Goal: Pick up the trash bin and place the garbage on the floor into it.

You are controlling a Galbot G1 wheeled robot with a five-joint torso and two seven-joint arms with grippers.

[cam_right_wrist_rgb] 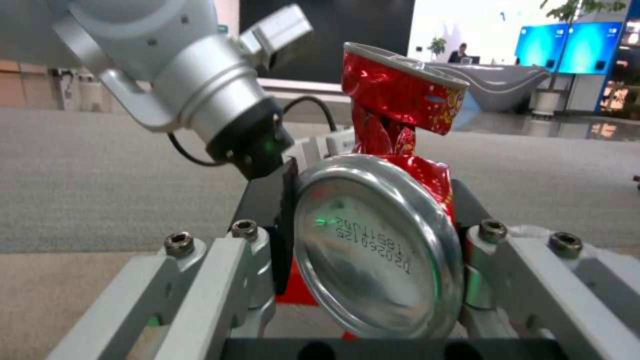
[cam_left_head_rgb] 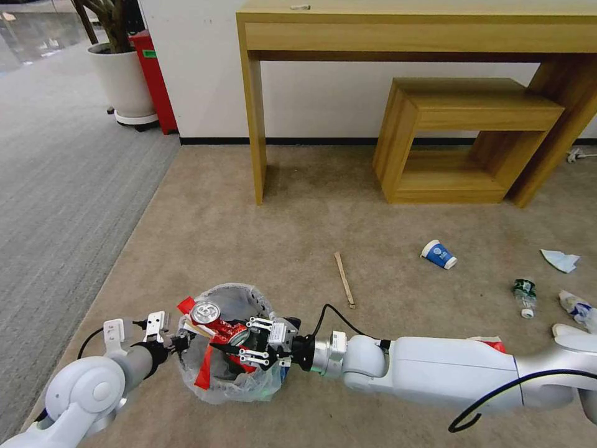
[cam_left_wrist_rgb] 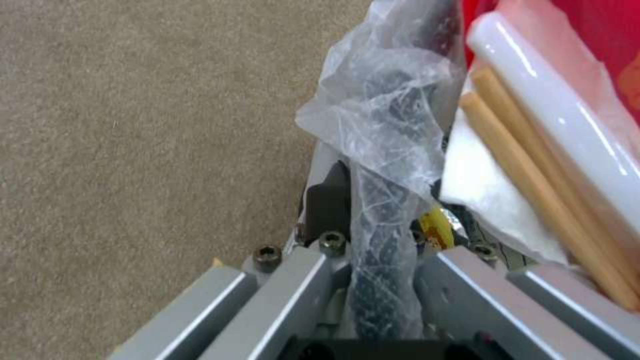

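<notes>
Grey striped carpet (cam_left_head_rgb: pixel 56 186): along the left side, meeting the beige floor (cam_left_head_rgb: pixel 298 218).
Left gripper (cam_left_head_rgb: pixel 179 341): low on the left, clamped on the near-left rim of the trash bin (cam_left_head_rgb: pixel 231 297); in the left wrist view, fingers (cam_left_wrist_rgb: pixel 325 200) pressed on either side of the rim and its crinkly liner (cam_left_wrist_rgb: pixel 380 115).
Trash bin: on the beige floor at lower centre, clear bag folded over its edge, red wrappers (cam_left_head_rgb: pixel 203 373) hanging out, wooden sticks (cam_left_wrist_rgb: pixel 533 185) leaning inside beside a white tube (cam_left_wrist_rgb: pixel 560 110).
Crushed can (cam_left_head_rgb: pixel 217 320): red, silver end up, above the bin's opening; in the right wrist view, between the opening fingers at its silver base (cam_right_wrist_rgb: pixel 377 250).
Right gripper (cam_left_head_rgb: pixel 247 342): reaching in from the right over the bin, letting go of the crushed can.
Wooden stick (cam_left_head_rgb: pixel 344 279): flat on the floor, right of the bin and apart from it.
Paper cup (cam_left_head_rgb: pixel 438 254): blue and white, on its side, farther right.
Small bottle (cam_left_head_rgb: pixel 525 297): lying near the right edge.
Light-blue mask (cam_left_head_rgb: pixel 559 259): on the floor above the bottle, far right.
Desk (cam_left_head_rgb: pixel 410 37) and low wooden stool (cam_left_head_rgb: pixel 460 137): against the back wall.
</notes>
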